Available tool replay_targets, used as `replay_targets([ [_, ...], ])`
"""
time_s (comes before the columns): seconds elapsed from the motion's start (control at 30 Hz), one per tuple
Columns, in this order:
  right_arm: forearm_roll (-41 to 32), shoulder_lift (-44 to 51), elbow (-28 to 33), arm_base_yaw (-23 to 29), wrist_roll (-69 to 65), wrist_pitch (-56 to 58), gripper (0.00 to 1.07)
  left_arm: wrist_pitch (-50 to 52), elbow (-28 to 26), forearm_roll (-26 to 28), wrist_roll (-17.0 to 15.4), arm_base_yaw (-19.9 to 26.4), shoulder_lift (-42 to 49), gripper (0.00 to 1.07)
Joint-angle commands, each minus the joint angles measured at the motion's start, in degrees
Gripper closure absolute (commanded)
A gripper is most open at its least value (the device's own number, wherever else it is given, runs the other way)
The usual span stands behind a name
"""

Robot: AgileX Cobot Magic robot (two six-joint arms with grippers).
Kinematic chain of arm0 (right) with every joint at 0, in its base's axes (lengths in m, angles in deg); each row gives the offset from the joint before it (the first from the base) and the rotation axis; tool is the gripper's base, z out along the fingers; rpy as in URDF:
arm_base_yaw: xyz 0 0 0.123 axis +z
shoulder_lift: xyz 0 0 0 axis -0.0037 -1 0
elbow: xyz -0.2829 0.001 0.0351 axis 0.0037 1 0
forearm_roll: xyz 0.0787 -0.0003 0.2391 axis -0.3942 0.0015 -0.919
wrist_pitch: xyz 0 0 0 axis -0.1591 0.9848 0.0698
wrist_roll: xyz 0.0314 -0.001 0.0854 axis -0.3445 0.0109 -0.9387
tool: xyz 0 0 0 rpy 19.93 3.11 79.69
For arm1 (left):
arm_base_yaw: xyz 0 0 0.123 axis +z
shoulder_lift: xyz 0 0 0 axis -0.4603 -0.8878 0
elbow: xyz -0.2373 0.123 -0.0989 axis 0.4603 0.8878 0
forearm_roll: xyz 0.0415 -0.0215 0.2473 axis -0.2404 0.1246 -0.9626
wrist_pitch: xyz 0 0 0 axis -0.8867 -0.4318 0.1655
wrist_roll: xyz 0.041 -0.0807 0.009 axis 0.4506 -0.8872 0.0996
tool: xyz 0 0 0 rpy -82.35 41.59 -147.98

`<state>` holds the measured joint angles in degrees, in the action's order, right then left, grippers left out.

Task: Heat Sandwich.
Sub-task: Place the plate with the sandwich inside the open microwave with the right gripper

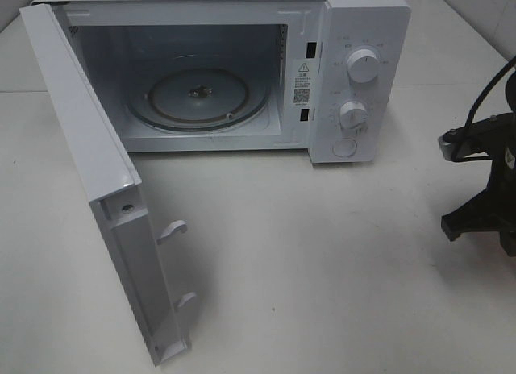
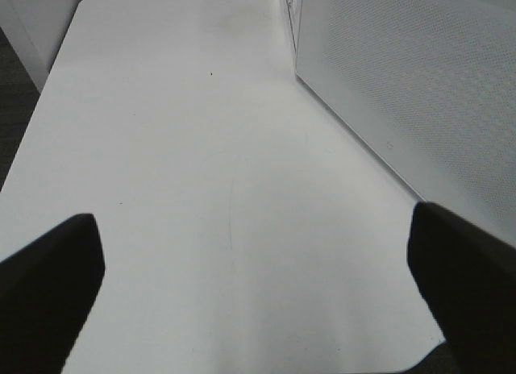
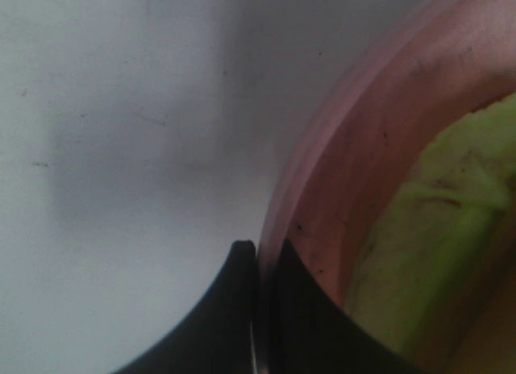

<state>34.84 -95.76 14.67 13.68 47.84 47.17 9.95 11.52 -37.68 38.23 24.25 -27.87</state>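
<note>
From the high view, the microwave stands with its door swung wide and the turntable bare. The right arm is a dark mass at the frame edge, well apart from the cavity. Only a sliver of the plate shows here, and no sandwich. The table is white, flat and matte, and the wall behind is pale.

In the left wrist view, the left gripper is spread wide and holds nothing. Bare table lies ahead of it, and the door's perforated panel is just beside one finger.

In the right wrist view, the right gripper has its tips pressed together at the rim of the pink plate. Whether the rim is actually nipped between them cannot be confirmed. The sandwich lies on the plate just beyond the tips, inside the rim and clear of them.

Assessment: the step is probably securing the plate for transfer to the microwave.
- Confirm the hold on the rim before lifting.
- A one-edge pinch may let the far side sag, so keep the plate level or the sandwich may slide.
- Approach the cavity squarely, clear of the door's latch hooks.
- The smooth table may let the plate skid if it is pushed.
</note>
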Motion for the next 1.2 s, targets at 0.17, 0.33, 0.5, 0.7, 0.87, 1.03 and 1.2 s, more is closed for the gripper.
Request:
replay_targets([
  [0.17,1.8,3.3,0.0,3.9,-0.5,4.6,1.07,0.3,0.1,0.0,-0.2,0.1,1.0,0.09],
  [0.33,1.8,4.8,0.0,6.4,-0.5,7.0,1.07,0.3,0.1,0.0,-0.2,0.1,1.0,0.09],
  [0.5,1.7,6.4,0.0,9.6,-0.5,8.6,1.07,0.3,0.1,0.0,-0.2,0.1,1.0,0.09],
  [0.7,0.3,9.9,0.0,14.4,-0.1,10.7,1.07,0.3,0.1,0.0,-0.2,0.1,1.0,0.09],
  [0.87,0.2,12.3,0.0,18.2,0.3,12.0,1.07,0.3,0.1,0.0,-0.2,0.1,1.0,0.09],
  [1.03,0.1,14.4,0.0,21.8,1.3,13.0,1.07,0.3,0.1,0.0,-0.2,0.1,1.0,0.09],
  [1.2,-1.5,15.8,0.0,24.9,2.6,13.8,1.07,0.3,0.1,0.0,-0.2,0.1,1.0,0.09],
])
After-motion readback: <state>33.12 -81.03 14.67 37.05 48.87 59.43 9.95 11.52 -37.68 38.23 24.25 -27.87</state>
